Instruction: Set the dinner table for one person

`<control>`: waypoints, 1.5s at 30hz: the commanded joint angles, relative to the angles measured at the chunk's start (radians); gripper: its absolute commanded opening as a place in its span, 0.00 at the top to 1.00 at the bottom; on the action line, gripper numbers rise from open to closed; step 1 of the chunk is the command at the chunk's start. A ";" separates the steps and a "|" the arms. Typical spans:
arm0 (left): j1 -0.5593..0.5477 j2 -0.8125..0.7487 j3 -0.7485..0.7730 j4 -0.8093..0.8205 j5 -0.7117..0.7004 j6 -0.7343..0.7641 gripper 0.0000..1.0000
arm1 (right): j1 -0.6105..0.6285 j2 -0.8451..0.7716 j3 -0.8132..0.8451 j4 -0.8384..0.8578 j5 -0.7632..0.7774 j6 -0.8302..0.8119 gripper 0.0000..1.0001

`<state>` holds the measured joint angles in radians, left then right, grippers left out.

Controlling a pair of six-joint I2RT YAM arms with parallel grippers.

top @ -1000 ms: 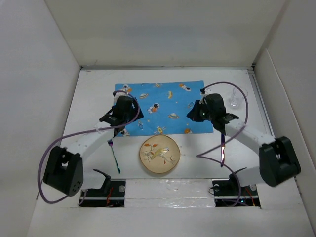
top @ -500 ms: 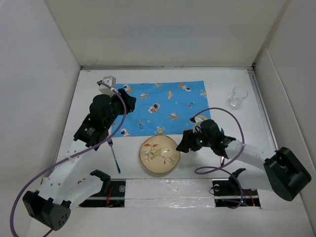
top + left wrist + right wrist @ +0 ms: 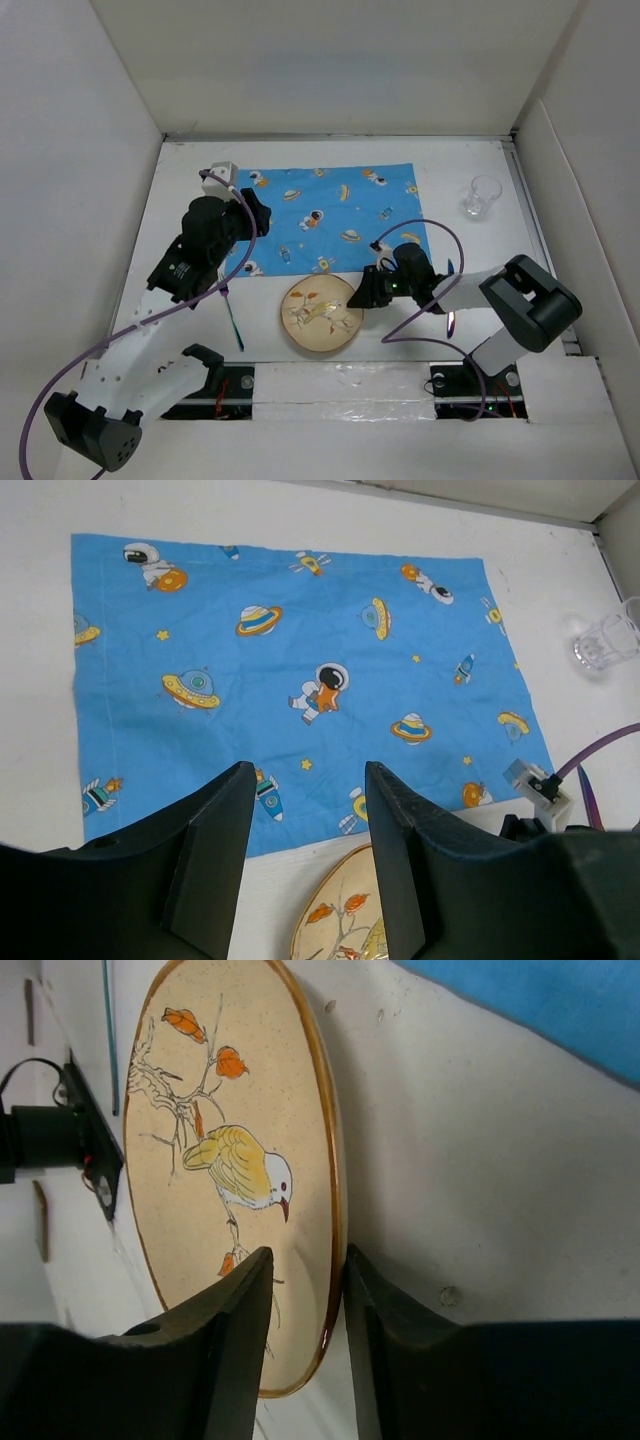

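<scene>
— What does the overhead view give?

— The dinner table [image 3: 180, 190], a large plain white surface walled by white panels, fills it. A blue cloth mat printed with cartoon astronauts [image 3: 330, 215] lies flat on its far middle. Just off the mat's near edge sits a round beige ceramic plate painted with a bird [image 3: 320, 312]. Left of the plate lies a fork with a teal handle [image 3: 231, 315], and a clear drinking glass [image 3: 483, 196] stands well apart at the far right. The left gripper [image 3: 258, 212] hangs over the mat's left edge. The right gripper [image 3: 362, 296] is low at the plate's right rim.

— And the left wrist camera?

— The left gripper [image 3: 305, 850] has its fingers spread with nothing between them, above the mat [image 3: 300, 630]. The plate [image 3: 335, 920] peeks in below, the glass [image 3: 605, 640] at the right edge.

— The right wrist?

— The right gripper [image 3: 305, 1340] straddles the rim of the plate [image 3: 220, 1140], one finger over the plate's face and one over the bare table [image 3: 480, 1190]. The gap is narrow; whether the fingers press the rim cannot be told. A corner of the mat [image 3: 560, 1010] shows.
</scene>
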<state>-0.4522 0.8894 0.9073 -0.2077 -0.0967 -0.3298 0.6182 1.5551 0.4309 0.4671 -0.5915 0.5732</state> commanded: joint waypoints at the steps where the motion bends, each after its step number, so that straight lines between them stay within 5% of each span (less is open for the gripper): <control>1: -0.003 -0.040 -0.007 0.033 -0.021 0.023 0.55 | 0.015 0.051 -0.011 -0.001 0.012 -0.006 0.67; 2: -0.003 -0.044 -0.007 0.031 -0.023 0.023 0.55 | 0.015 0.056 -0.009 0.005 -0.001 -0.003 0.81; 5: -0.003 -0.056 -0.010 0.031 -0.027 0.020 0.55 | 0.015 0.036 0.008 -0.016 -0.065 -0.004 1.00; 14: 0.006 -0.106 -0.016 0.054 -0.041 0.023 0.54 | -0.027 -0.230 0.307 -0.091 -0.169 0.149 1.00; 27: 0.006 -0.110 -0.019 0.051 0.000 0.020 0.53 | -0.265 0.224 0.877 -0.218 -0.113 0.094 1.00; 45: 0.006 -0.098 -0.021 0.047 0.006 0.020 0.53 | -0.307 0.502 0.951 -0.304 -0.057 0.050 1.00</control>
<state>-0.4500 0.7948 0.8917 -0.1993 -0.1047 -0.3191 0.3080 2.0518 1.3201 0.0608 -0.5919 0.6014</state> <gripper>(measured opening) 0.473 0.105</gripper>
